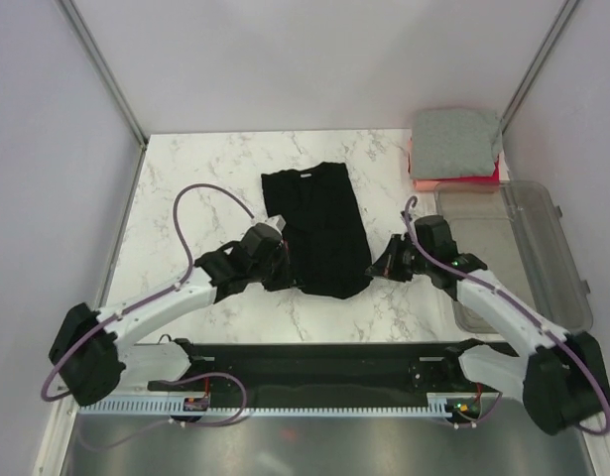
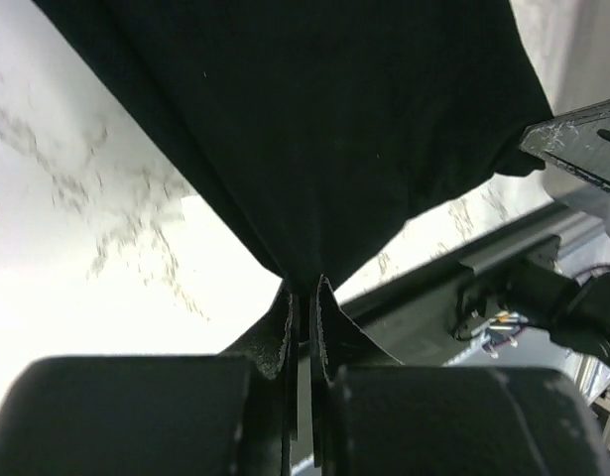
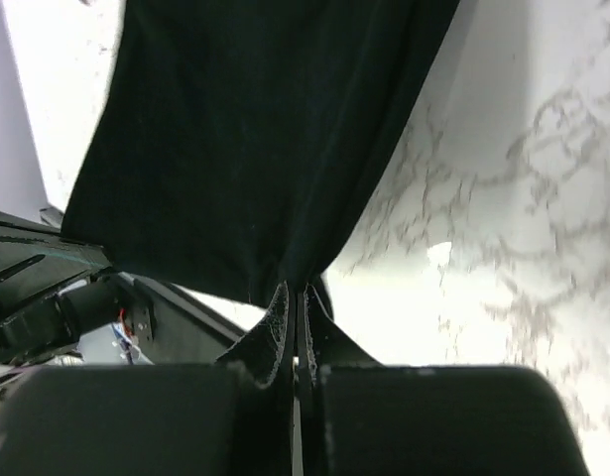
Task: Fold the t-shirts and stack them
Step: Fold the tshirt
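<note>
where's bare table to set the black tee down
Widest bare marble: between the left wall and the black t-shirt. A narrower strip runs between shirt and clear bin. Crowded: far right corner, grey tee on red-pink tee, and the shirt's near hem, pinched by left claw and right claw.

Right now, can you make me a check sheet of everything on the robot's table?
Surface: white marble table, nothing spilled that I can see.
Job's things: black t-shirt lying in the middle; folded grey t-shirt stacked on a red-pink t-shirt at the far right corner.
Clutter: clear plastic bin along the right edge.
Grippers: left claw shut on the black t-shirt's near left corner; right claw shut on its near right corner.
Cables: purple cables loop off both arms, clear of the cloth.
Surroundings: pale walls with metal posts; nothing else seen.
</note>
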Controlling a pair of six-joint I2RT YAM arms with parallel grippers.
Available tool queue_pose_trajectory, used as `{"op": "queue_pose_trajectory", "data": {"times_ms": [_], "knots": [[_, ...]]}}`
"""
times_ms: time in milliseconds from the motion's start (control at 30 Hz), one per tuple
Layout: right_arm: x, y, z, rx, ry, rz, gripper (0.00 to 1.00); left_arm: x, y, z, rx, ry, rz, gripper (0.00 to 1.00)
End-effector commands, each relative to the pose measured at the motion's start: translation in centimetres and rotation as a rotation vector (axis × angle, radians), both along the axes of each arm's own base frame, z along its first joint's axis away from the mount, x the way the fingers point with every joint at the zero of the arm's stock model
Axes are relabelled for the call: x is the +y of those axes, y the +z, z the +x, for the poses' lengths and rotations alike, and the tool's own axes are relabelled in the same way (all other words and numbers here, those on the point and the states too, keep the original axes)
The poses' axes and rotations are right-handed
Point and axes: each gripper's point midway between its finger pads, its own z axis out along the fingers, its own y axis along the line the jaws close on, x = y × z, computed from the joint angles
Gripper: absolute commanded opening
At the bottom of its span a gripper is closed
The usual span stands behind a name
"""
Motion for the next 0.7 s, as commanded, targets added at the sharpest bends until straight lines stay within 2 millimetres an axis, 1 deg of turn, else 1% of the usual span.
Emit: {"op": "queue_pose_trajectory", "data": {"times_ms": [0,33,67,100,133,167,200,233,267,333,367,400,433,467,500,533,567,600,633,667], "knots": [[-2.0,0.4,-4.6,0.07,-0.022,-0.042,0.0,2.4,0.9,-3.1,0.026,0.103,0.035,0.02],[-2.1,1.3,-5.5,0.038,-0.024,-0.017,0.0,2.6,1.4,-3.7,0.019,0.105,0.019,0.02],[-2.1,1.8,-6.1,0.046,-0.039,0.007,0.0,2.7,2.5,-4.3,0.008,0.118,-0.021,0.02],[-2.2,1.8,-7.1,0.063,-0.041,0.015,0.0,2.9,2.3,-5.4,0.019,0.105,-0.022,0.02],[-2.1,2.4,-8.0,0.042,-0.038,0.043,0.0,3.0,2.4,-5.9,0.024,0.099,-0.031,0.02],[-1.9,2.6,-8.6,0.047,-0.037,0.061,0.0,3.1,3.0,-6.5,0.026,0.096,-0.067,0.02],[-1.9,2.5,-9.5,0.078,-0.052,0.075,0.0,3.2,2.5,-7.3,0.04,0.085,-0.066,0.02],[-1.9,3.1,-10.2,0.053,-0.044,0.092,0.0,3.3,2.4,-7.8,0.048,0.078,-0.071,0.02],[-2.2,3.3,-10.4,0.045,-0.059,0.088,0.0,3.3,2.6,-8.1,0.054,0.082,-0.085,0.02],[-2.5,4.2,-11.2,0.034,-0.073,0.096,0.0,3.3,3.0,-9.1,0.056,0.073,-0.105,0.02],[-2.7,4.5,-11.2,0.027,-0.08,0.095,0.0,3.4,3.2,-9.1,0.046,0.08,-0.107,0.02],[-2.8,4.8,-11.4,0.028,-0.083,0.092,0.0,3.3,4.1,-9.3,0.032,0.074,-0.124,0.02],[-2.8,5.8,-11.2,0.01,-0.081,0.094,0.0,3.5,4.5,-9.2,0.024,0.074,-0.12,0.02],[-2.8,6.2,-11.0,-0.001,-0.083,0.091,0.0,3.7,4.9,-8.9,0.005,0.084,-0.114,0.02],[-2.8,6.7,-10.7,-0.01,-0.086,0.089,0.0,3.6,6.4,-8.5,-0.021,0.088,-0.124,0.02],[-2.7,7.7,-10.2,-0.033,-0.08,0.081,0.0,3.8,6.7,-8.2,-0.04,0.087,-0.103,0.02],[-2.9,8.0,-9.5,-0.049,-0.092,0.061,0.0,4.5,6.8,-7.7,-0.06,0.112,-0.059,0.02],[-2.8,8.9,-8.6,-0.06,-0.094,0.04,0.0,4.6,8.3,-7.1,-0.092,0.124,-0.062,0.02],[-2.8,9.4,-8.0,-0.073,-0.095,0.022,0.0,4.8,8.3,-6.6,-0.106,0.128,-0.024,0.02],[-2.9,9.7,-7.3,-0.094,-0.09,-0.007,0.0,5.5,8.5,-5.9,-0.132,0.161,0.018,0.02]]}}
